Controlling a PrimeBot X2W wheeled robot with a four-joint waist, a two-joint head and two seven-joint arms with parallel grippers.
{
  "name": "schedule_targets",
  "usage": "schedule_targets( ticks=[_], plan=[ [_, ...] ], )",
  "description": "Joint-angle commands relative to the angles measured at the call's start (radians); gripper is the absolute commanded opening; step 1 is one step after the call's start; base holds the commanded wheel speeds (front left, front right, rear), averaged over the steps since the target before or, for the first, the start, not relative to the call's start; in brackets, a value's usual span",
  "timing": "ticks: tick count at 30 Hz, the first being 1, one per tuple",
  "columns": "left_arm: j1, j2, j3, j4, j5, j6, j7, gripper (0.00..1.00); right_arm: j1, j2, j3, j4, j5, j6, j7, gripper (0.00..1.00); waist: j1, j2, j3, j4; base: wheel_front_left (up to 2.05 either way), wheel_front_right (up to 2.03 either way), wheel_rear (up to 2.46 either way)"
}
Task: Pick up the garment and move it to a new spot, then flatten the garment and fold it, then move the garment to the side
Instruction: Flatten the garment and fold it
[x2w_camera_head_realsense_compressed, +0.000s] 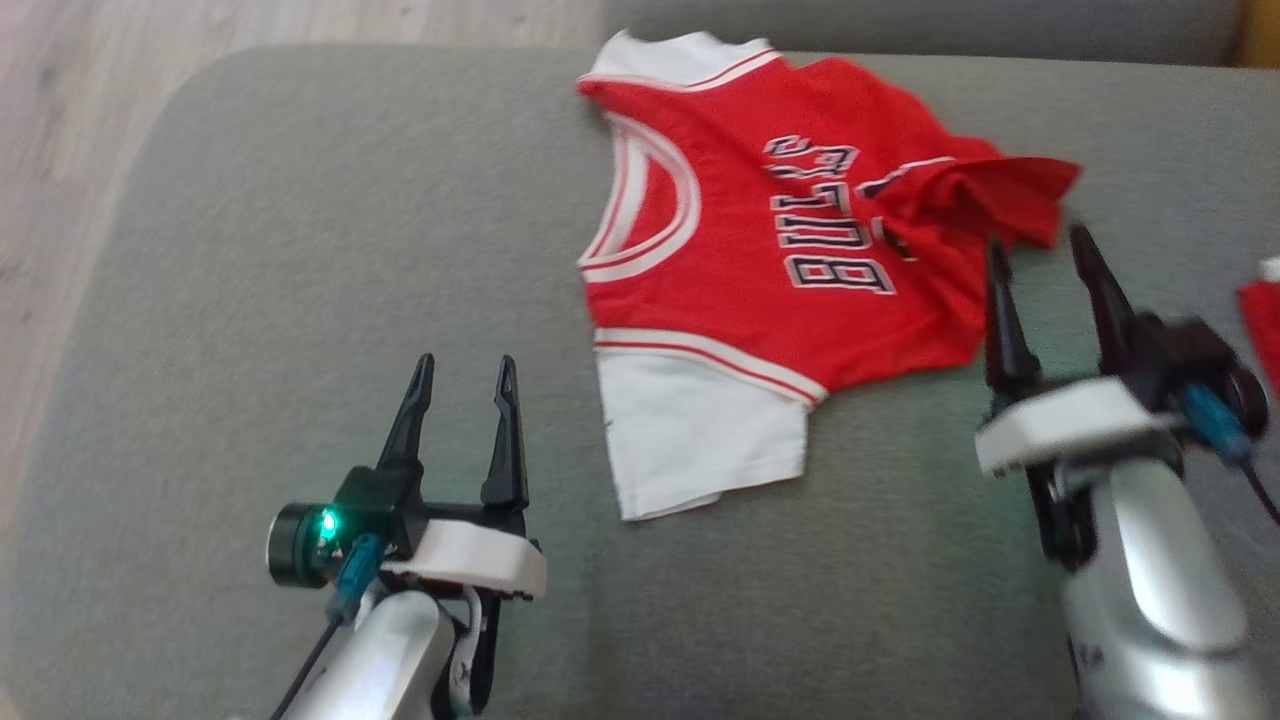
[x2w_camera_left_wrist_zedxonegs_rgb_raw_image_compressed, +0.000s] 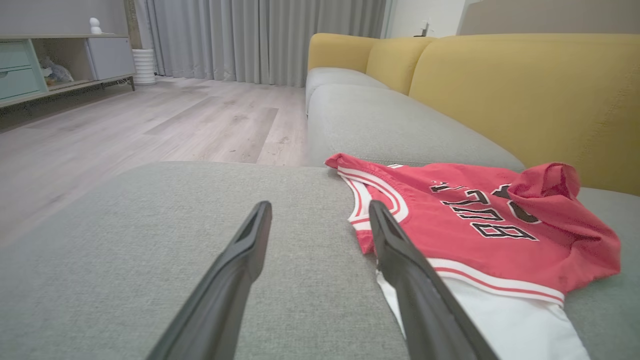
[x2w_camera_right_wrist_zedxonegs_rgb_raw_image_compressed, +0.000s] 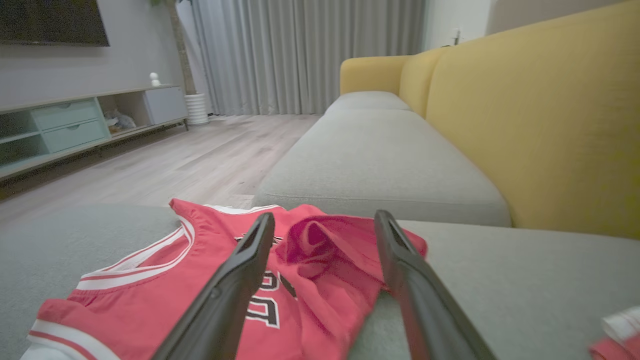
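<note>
Garment (x2w_camera_head_realsense_compressed: 760, 250) lying on grey sofa seat (x2w_camera_head_realsense_compressed: 300, 300).
My left tool (x2w_camera_head_realsense_compressed: 467, 362) and right tool (x2w_camera_head_realsense_compressed: 1040, 245) are open and empty, the right near its bunched edge.

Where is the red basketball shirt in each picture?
Head view: the red shirt is at the top middle, spread on the grey sofa seat.
Left wrist view: the red shirt is on the right side, from the middle down to the bottom.
Right wrist view: the red shirt runs from the bottom left to the centre.
Shared landmark: its black lettering, seen in all three views.
</note>
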Motion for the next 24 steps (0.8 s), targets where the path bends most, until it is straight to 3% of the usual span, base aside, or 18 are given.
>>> schedule_targets(
  ticks=[1, 10, 24],
  plan=[
    [-0.009, 0.016, 0.040, -0.033, 0.010, 0.000, -0.008, 1.00, 0.006, 0.005, 0.016, -0.051, 0.016, 0.007, -0.013, 1.00, 0.0001, 0.0000, -0.028, -0.037, 0.00, 0.00, 0.00],
    [0.005, 0.018, 0.030, -0.030, 0.012, -0.004, -0.008, 1.00, 0.173, 0.005, -0.007, -0.163, 0.068, 0.007, -0.018, 1.00, 0.0001, 0.0000, -0.037, -0.089, 0.00, 0.00, 0.00],
    [-0.035, 0.012, 0.016, -0.027, 0.016, -0.009, -0.003, 1.00, 0.075, 0.005, 0.055, -0.163, -0.010, 0.007, 0.070, 1.00, 0.0001, 0.0000, 0.029, -0.025, 0.00, 0.00, 0.00]
  ],
)
